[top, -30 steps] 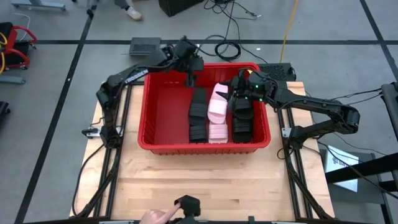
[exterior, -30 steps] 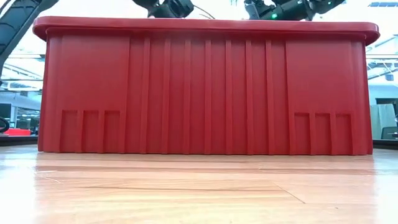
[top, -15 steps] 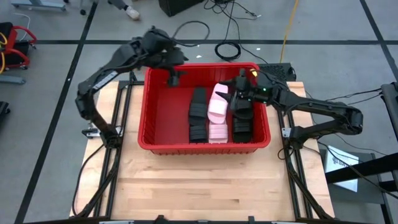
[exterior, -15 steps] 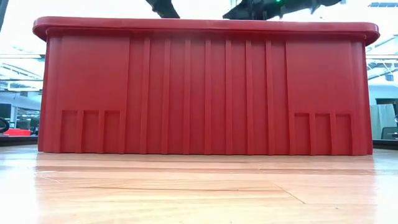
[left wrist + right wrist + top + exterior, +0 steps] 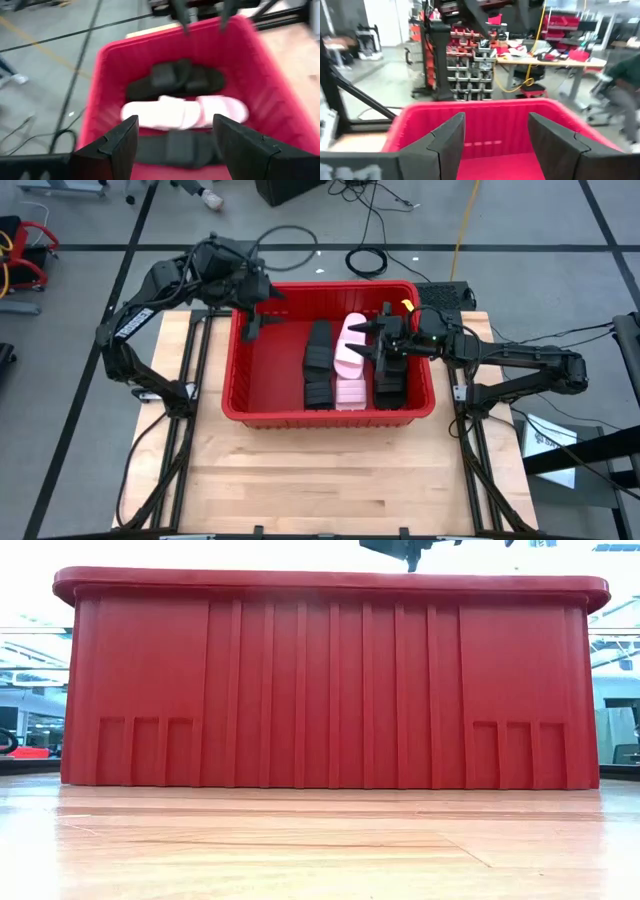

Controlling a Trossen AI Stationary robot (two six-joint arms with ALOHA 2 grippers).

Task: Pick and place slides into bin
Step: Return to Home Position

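pulled back since a moment ago, my left gripper (image 5: 251, 327) sits at the bin's (image 5: 320, 418) ten o'clock corner, jaws wide; right gripper (image 5: 378, 346), also wide, hovers over the slides (image 5: 350, 358) inside toward three o'clock. wooden table (image 5: 330, 480) beneath.

The left arm (image 5: 150, 290) and right arm (image 5: 520, 362) are presenting as dark, slender, jointed links. One left-arm link, at the frame's left, is carrying white lettering (image 5: 125, 324) (illegible). The left arm's fingers (image 5: 117, 145) and the right arm's fingers (image 5: 447, 140) are showing as broad, matte-black, faceted plates.
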